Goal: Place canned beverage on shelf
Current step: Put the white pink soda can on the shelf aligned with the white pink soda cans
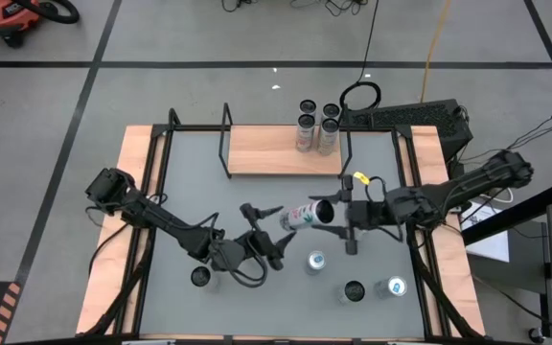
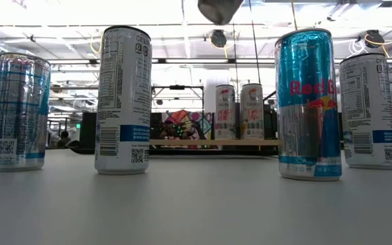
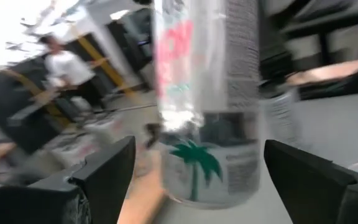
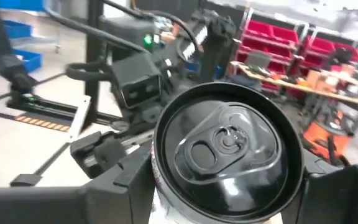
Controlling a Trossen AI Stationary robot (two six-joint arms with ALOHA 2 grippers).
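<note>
Your right gripper is clamped on the white can, which lies on its side in the air above mid-table in the high view, base toward the left arm. Your left gripper sits just beside that base with its fingers spread wide and holds nothing. The shelf stands at the far edge, with four cans grouped at its right end; four more cans stand on the near tabletop.

In the low view, those near cans fill the front, the blue Red Bull can closest, and the shelf shows small behind them. Only the held can's end shows at the top.

In the left wrist view, both dark fingers stand well apart, the can between them untouched.

In the right wrist view, the can's black pull-tab top faces you, gripped on both sides.
</note>
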